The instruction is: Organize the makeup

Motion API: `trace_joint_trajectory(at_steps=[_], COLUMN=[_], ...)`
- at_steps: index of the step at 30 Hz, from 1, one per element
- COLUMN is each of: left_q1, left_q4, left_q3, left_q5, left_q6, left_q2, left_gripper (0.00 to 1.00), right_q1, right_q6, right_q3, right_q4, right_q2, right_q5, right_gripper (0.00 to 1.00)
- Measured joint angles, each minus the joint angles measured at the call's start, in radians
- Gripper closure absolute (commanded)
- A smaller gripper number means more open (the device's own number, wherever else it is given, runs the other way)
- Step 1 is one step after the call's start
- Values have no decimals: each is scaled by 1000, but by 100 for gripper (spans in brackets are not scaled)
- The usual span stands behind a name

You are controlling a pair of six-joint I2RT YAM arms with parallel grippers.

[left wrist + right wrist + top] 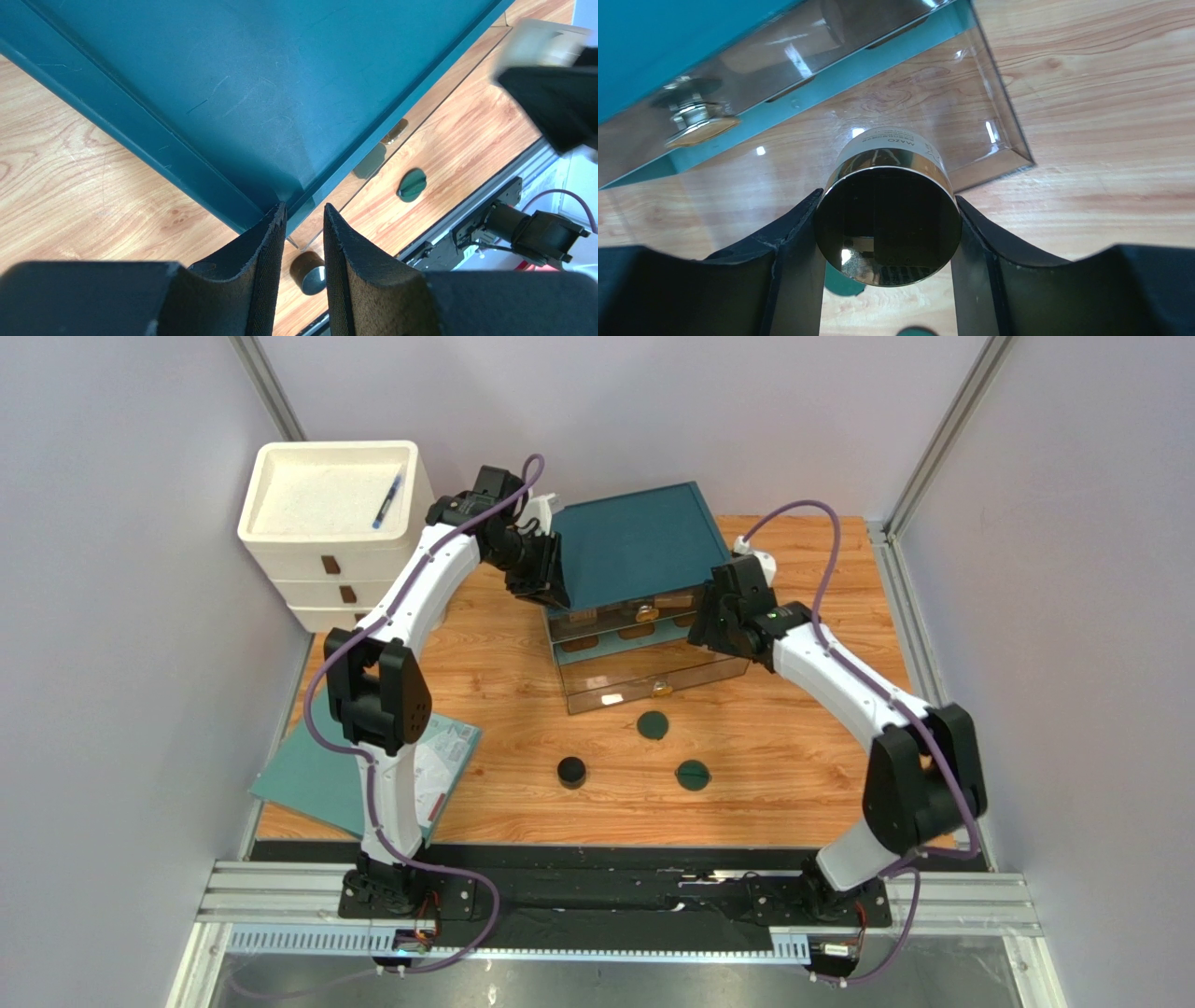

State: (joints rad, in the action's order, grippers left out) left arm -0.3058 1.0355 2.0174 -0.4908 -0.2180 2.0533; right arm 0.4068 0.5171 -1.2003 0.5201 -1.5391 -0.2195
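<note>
Tabletop (pixel 786 742) of orange wood is carrying a teal-lidded clear organiser (pixel 638 546), which is sitting between the two sets of jaws. The left jaws (pixel 303 206) are standing only narrowly apart with the lid's corner right at their tips. Whether they are pinching anything there I cannot tell. The organiser's lower drawer (pixel 1001 105) is standing pulled out, its clear floor lying just ahead of and below the right jaws (pixel 887 203). Those jaws are clamping a gold-rimmed compact (pixel 889 231) by its round sides, its dark mirrored face pointing back at the wrist camera. Well behind the right jaws, toward the arm bases, a black round jar (pixel 571 772) and two dark green discs (pixel 651 725) are waiting loose on the wood.

As for the risks, the compact is being held on a smooth curved rim, so an unevenly easing grip is likely to be letting it slide or twist. Letting go from too high is risking a bounce or a roll over the drawer's low front wall. Clipping that thin wall on the way down is threatening to shove the whole organiser, especially if the left jaws are not actually steadying it.
</note>
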Motion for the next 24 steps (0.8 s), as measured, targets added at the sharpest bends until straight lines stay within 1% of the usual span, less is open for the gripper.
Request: trace_joint_trajectory(at_steps=[2, 4, 5, 7, 8, 10, 11, 14, 20, 24], left_q1=[0, 0, 0, 0, 0, 0, 0, 0, 0, 0], left_q4=[0, 0, 1, 4, 4, 5, 8, 13, 23, 27], left_q3=[0, 0, 0, 2, 2, 3, 6, 12, 22, 25], left_q5=[0, 0, 1, 2, 2, 2, 3, 3, 3, 4], left_q6=[0, 0, 0, 1, 0, 0, 0, 1, 1, 1], left_q2=[0, 0, 0, 0, 0, 0, 1, 4, 11, 12], left_gripper=[64, 65, 65, 65, 64, 64, 65, 64, 65, 65], right_q1=[0, 0, 0, 0, 0, 0, -1, -1, -1, -1], right_q6=[2, 6, 9, 14, 18, 23, 26, 29, 28, 28], right_q3=[-15, -34, -40, -60, -70, -87, -93, -103, -104, -104], right_q4=[-1, 2, 3, 2, 6, 16, 16, 16, 21, 26], right_q2=[-58, -136, -162, -200, -211, -224, -225, -225, -217, -176], right_q5=[11, 26, 32, 45, 51, 66, 74, 80, 80, 80], right_gripper=[96, 91, 81, 70, 60, 53, 47, 40, 37, 36])
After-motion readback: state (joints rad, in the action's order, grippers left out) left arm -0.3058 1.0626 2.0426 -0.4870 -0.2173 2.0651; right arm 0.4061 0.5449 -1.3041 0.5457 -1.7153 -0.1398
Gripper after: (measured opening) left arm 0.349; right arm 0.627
